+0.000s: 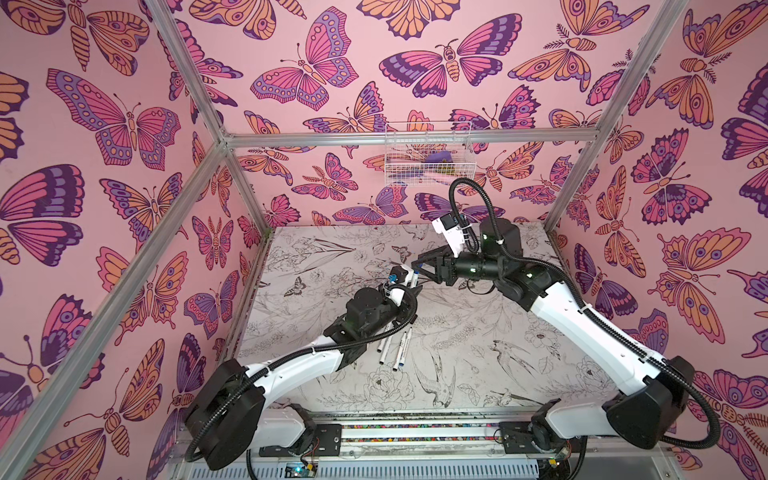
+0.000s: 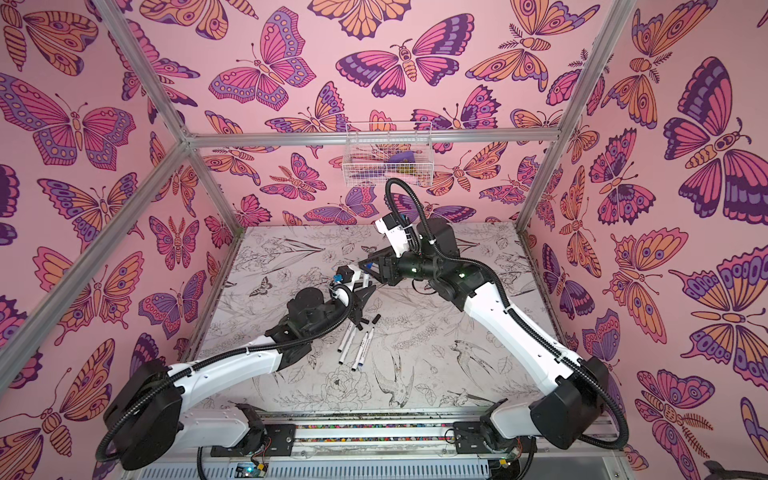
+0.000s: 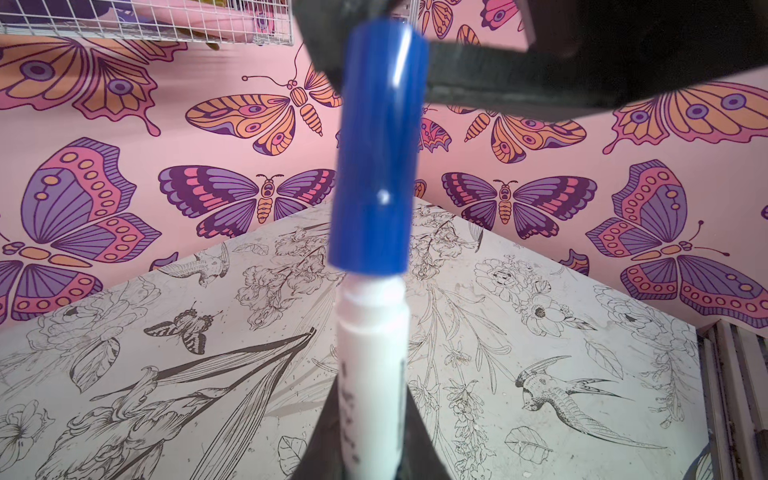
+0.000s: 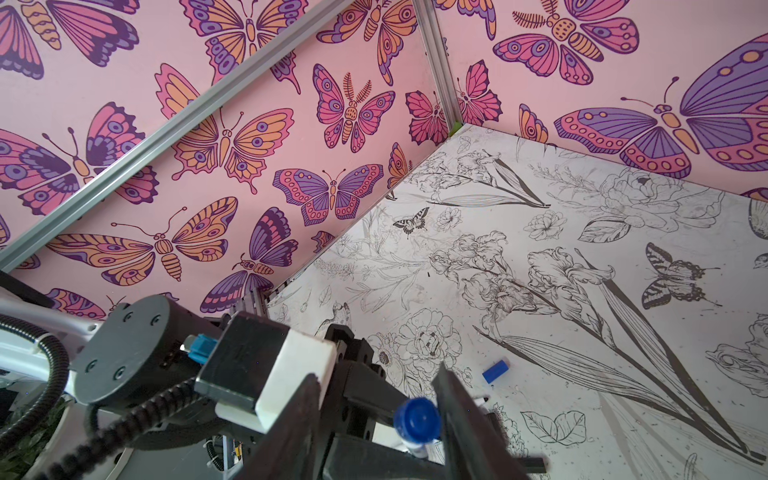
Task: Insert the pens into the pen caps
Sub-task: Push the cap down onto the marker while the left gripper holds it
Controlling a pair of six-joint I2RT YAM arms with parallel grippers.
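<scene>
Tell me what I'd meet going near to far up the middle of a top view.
Loose pens → black cap → left gripper holding the blue-capped pen → right gripper, open → wire basket.

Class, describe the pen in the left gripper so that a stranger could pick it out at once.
Find the floral table and look just above its middle. There the left gripper holds one white pen clear of the surface. Unlike the pens lying flat on the table, it wears a blue cap on its tip.
</scene>
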